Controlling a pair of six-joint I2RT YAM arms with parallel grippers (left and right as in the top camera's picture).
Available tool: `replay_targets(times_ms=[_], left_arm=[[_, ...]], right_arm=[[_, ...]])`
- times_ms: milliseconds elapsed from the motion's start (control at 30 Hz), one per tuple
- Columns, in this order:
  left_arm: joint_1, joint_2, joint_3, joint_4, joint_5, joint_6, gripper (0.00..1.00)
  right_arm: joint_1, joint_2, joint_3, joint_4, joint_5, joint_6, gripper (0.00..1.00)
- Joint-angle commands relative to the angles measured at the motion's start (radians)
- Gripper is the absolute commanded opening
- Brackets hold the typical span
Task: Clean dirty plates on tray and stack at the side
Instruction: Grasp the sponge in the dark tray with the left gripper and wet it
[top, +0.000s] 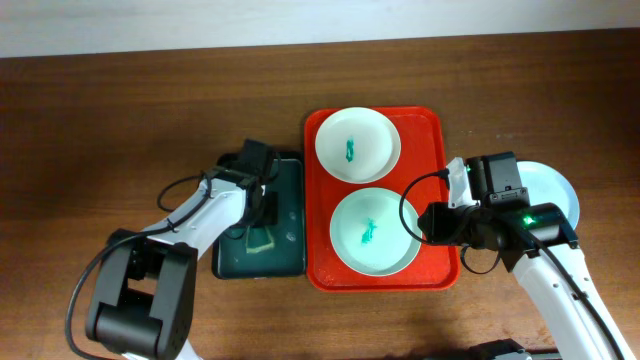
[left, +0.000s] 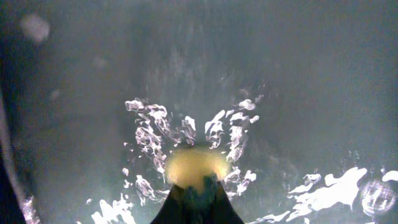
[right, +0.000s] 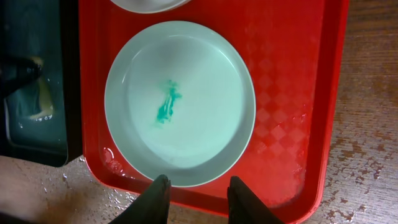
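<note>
Brown wooden tabletop is seen under the red tray, on which the mint plate and white plate are set, both smeared teal. The right claw is held apart over the mint plate's near rim. The left claw is held together. The plate is judged stiff, light and wet-slick, and best pinched at its raised rim.

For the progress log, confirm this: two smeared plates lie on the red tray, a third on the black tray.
The third plate is not on the black tray: the overhead view shows it on the table, right of the red tray. Two smeared plates do lie on that tray.
</note>
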Motion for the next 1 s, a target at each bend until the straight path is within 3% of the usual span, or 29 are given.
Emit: replay_targets(times_ms=[0, 33, 167, 333, 533, 567, 600, 733, 867, 967], left_arm=[[-0.001, -0.064, 0.082, -0.095, 0.014, -0.004, 0.68], [-0.001, -0.072, 0.105, -0.127, 0.014, -0.004, 0.74], [-0.001, -0.093, 0.148, -0.233, 0.053, -0.004, 0.79], [-0.001, -0.089, 0.096, -0.284, 0.104, -0.005, 0.48], [-0.001, -0.079, -0.081, -0.124, 0.105, -0.062, 0.2], [-0.001, -0.079, -0.102, -0.097, 0.105, -0.062, 0.14], [-0.001, -0.079, -0.114, -0.079, 0.105, -0.062, 0.0], [-0.001, -0.081, -0.065, -0.105, 0.105, -0.054, 0.0], [-0.001, -0.081, 0.103, -0.224, 0.105, -0.002, 0.0], [-0.002, -0.081, 0.151, -0.25, 0.105, 0.007, 0.29]], right_arm=[[0.009, -0.002, 0.013, -0.001, -0.008, -0.003, 0.32], [0.009, -0.002, 0.013, -0.001, -0.008, -0.003, 0.32], [0.009, -0.002, 0.013, -0.01, -0.008, -0.003, 0.32], [0.009, -0.002, 0.013, -0.012, -0.008, -0.003, 0.32], [0.009, -0.002, 0.013, -0.012, -0.008, -0.003, 0.32], [0.009, -0.002, 0.013, -0.012, -0.008, -0.003, 0.32], [0.009, -0.002, 0.013, -0.012, -0.009, -0.003, 0.32], [0.009, -0.002, 0.013, -0.011, -0.008, -0.003, 0.32], [0.009, -0.002, 0.013, -0.012, -0.009, -0.003, 0.32], [0.009, -0.002, 0.013, -0.012, -0.008, -0.003, 0.32]])
